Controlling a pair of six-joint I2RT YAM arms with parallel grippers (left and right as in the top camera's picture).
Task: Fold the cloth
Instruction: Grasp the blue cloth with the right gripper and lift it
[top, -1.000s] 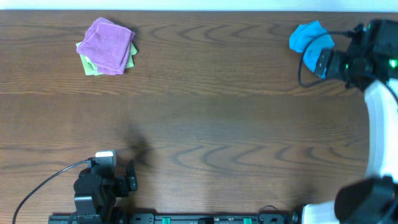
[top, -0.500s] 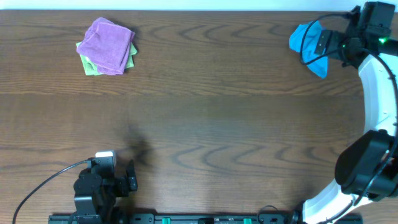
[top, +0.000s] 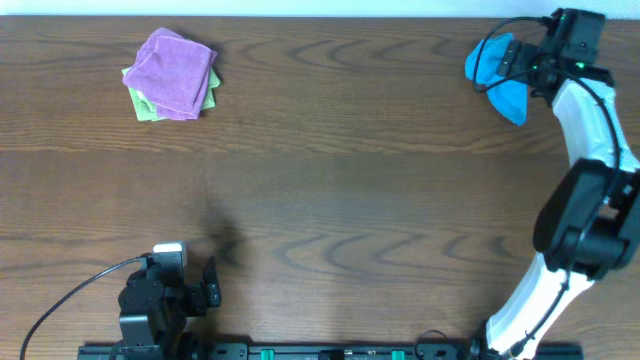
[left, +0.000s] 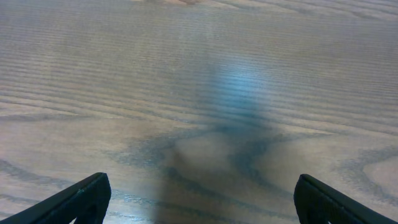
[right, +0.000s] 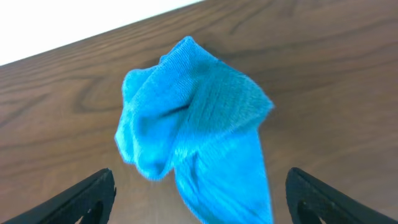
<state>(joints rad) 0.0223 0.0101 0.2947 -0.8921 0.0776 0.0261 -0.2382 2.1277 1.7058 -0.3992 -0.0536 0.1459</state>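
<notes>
The bright sky-blue cloth (top: 495, 70) lies crumpled at the far right back of the table. It fills the middle of the right wrist view (right: 196, 137). My right gripper (top: 528, 66) hovers over the cloth's right part with its fingers (right: 199, 202) wide open, one on each side of the cloth. My left gripper (top: 210, 285) rests at the front left, open and empty, with only bare table between its fingers (left: 199, 202). No white tag shows.
A purple cloth (top: 175, 70) lies on a light green cloth (top: 145, 105) at the back left. The table's back edge (top: 320, 17) runs just behind the blue cloth.
My right arm has swung toward the back edge, and its gripper now sits over the cloth's right part. The cloth's lower tip shows more. The left arm has not moved.
</notes>
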